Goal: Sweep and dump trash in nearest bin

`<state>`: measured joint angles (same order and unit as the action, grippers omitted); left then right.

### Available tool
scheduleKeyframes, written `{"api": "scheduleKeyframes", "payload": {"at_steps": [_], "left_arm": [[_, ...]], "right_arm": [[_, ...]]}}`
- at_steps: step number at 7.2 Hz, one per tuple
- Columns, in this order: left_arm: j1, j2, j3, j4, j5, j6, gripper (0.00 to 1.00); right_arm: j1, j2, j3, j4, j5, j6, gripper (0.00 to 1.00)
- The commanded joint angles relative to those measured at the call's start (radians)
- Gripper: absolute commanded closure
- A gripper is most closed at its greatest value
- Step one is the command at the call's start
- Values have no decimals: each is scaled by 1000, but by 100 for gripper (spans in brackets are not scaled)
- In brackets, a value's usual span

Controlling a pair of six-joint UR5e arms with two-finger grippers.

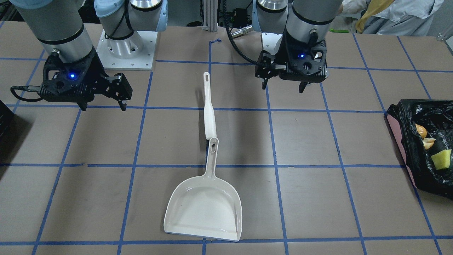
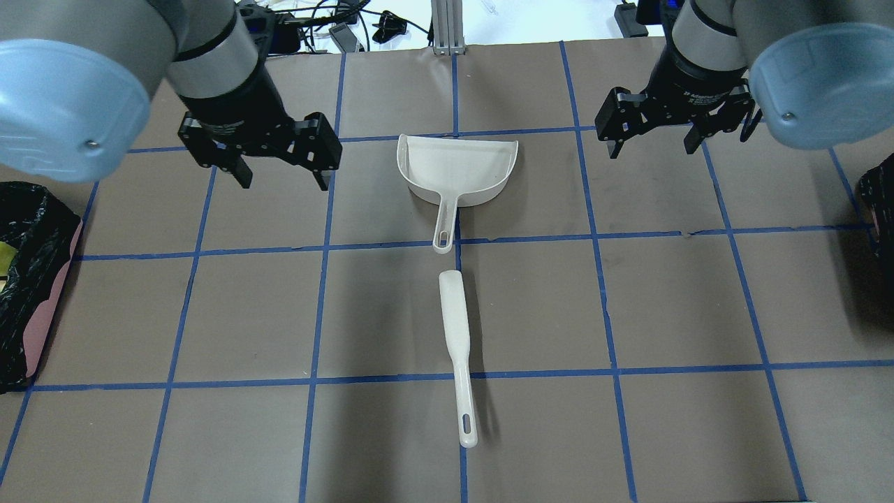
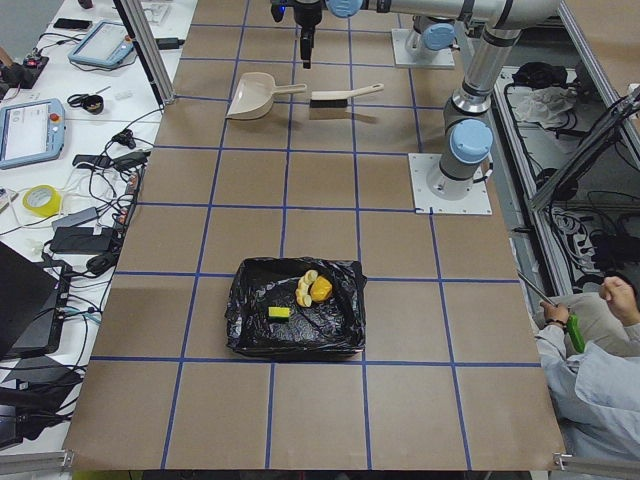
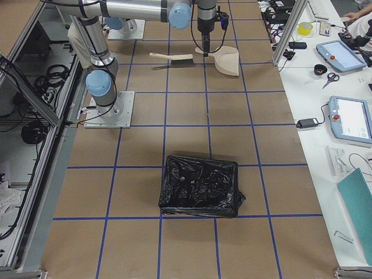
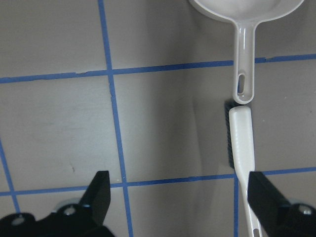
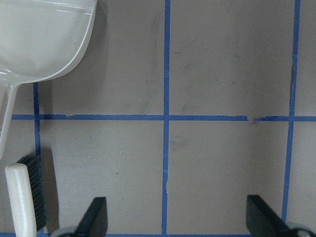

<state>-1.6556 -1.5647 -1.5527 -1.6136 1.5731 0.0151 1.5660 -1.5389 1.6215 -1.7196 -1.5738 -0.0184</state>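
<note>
The trash lies inside the pink-sided, black-lined bin (image 1: 398, 136) at the table's end on my left: an orange lump (image 1: 420, 130), a tan curved piece (image 1: 429, 143) and a yellow-green wedge (image 1: 441, 159). The bin also shows in the overhead view (image 2: 42, 314) and the left side view (image 3: 250, 330). My left gripper (image 2: 285, 183) hangs open and empty above the table, left of the white dustpan (image 2: 457, 168). My right gripper (image 2: 651, 151) hangs open and empty to the dustpan's right.
A white brush (image 2: 457, 349) lies in line with the dustpan's handle at mid-table, nearly touching its tip. A second black-lined bin (image 4: 200, 186) stands at the table's end on my right. Blue tape lines grid the brown table.
</note>
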Motion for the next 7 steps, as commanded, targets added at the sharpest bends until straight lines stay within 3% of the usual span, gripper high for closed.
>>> {"api": "scheduleKeyframes", "payload": {"at_steps": [1, 7], "left_arm": [[62, 44, 2, -48, 16, 98, 0], [71, -44, 94, 23, -18, 140, 0]], "right_arm": [[-1, -1, -5, 2, -2, -2, 0], [-1, 0, -6, 2, -5, -2, 0]]}}
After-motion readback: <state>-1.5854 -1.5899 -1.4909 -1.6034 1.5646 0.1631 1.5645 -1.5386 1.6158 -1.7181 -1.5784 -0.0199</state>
